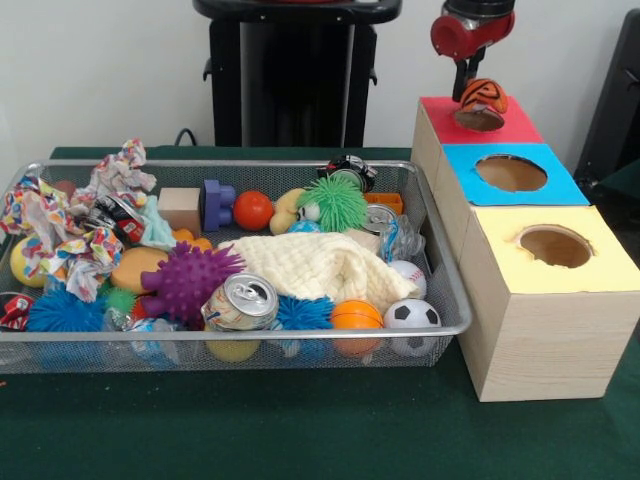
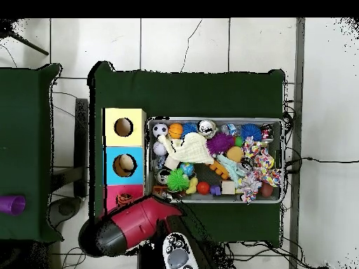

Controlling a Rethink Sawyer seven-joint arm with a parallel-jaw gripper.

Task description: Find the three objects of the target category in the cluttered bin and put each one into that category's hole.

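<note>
1. Silver wire mesh forms the one bin (image 1: 440, 290) you see, crammed with clutter: one soccer ball (image 1: 411, 314), one baseball (image 1: 407, 272), several drink cans (image 1: 241, 302), one purple spiky ball (image 1: 186, 279), one cream cloth (image 1: 310, 265).
2. You have three boxes beside it, each with one hole: red, blue, yellow.
3. An orange striped ball (image 1: 484, 97) is held above the hole (image 1: 480, 118) with the red surround.
4. The gripper (image 1: 466, 80) holds that ball; its jaws are closed on it.
5. Overhead, the arm hides only part of the red box.
</note>
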